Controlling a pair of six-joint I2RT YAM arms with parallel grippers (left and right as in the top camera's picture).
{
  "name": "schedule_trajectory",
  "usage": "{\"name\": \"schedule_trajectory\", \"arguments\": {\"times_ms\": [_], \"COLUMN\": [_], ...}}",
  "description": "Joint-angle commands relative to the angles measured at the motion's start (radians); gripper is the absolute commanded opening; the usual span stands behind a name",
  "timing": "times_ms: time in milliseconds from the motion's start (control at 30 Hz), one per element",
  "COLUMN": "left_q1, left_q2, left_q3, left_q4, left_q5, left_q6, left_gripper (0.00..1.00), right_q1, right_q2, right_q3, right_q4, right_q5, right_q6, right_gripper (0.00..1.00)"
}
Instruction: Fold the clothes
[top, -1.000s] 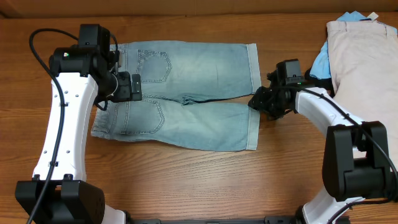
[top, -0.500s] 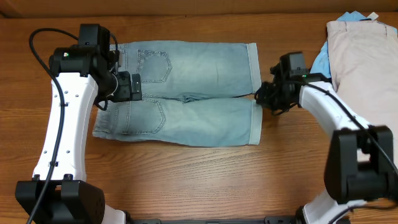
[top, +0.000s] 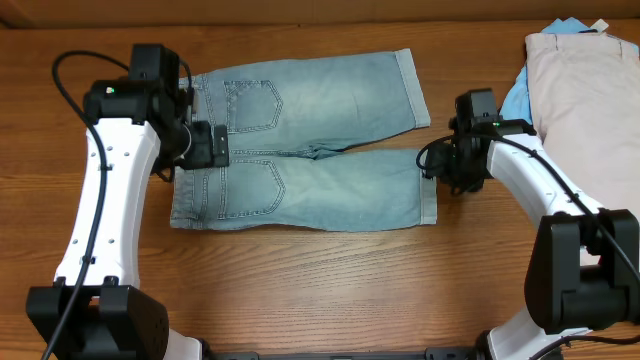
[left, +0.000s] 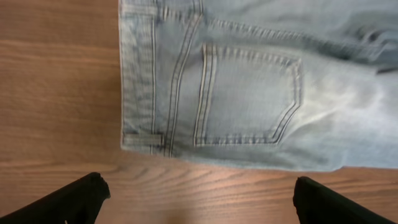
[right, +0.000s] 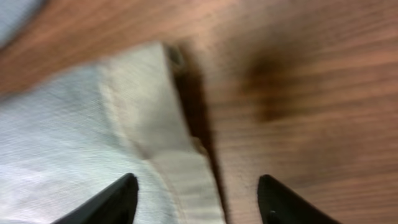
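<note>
Denim shorts (top: 320, 195) lie flat at centre overhead, cuffs toward three o'clock. Left wrist: the left gripper (left: 199, 208) gapes wide and empty, waistband (left: 138, 74) at nine o'clock. Right wrist: the right gripper (right: 196, 199) straddles the cuff (right: 143, 106), spread, unclamped; closing may pinch one layer, skewing the leg.

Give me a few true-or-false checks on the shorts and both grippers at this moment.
1. The denim shorts lie back pockets up. True.
2. The left gripper has its jaws shut on denim. False: they stand open over the table, beside the waistband.
3. The right gripper is at a leg cuff. True.
4. The shorts are folded in half. False: both legs lie spread side by side.
5. The beige garment touches the shorts. False: it lies well apart.
</note>
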Motion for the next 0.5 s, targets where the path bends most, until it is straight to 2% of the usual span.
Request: {"name": "schedule_trajectory", "arguments": {"times_ms": [0,267,367,467], "left_q1": [0.004,-0.034,-0.072,-0.099], "left_q2": [-0.015,-0.057,-0.12,-0.216], "left_q3": [-0.068,-0.107,-0.174,-0.309], "left_q4": [0.0,-0.082,-0.071,-0.018], "left_q5": [0.005,-0.011,-0.043,-0.144], "left_q6": [-0.01,-0.155,-0.27,-0.454], "left_gripper": [0.99,1.0,1.0,1.0], "right_q1": [-0.052,-0.076,-0.058,-0.042], "right_q2": [-0.032,-0.254,-0.344,-0.389], "right_q3": [0.034,0.121,0.119,0.111], "right_q4": [-0.054,-0.238,-0.296,-0.338], "right_q5": [-0.022,-0.061,-0.06,-0.06], "right_q6": [0.034,0.038,0.065,0.072], "right_gripper": [0.69,0.7,0.71,0.71]}}
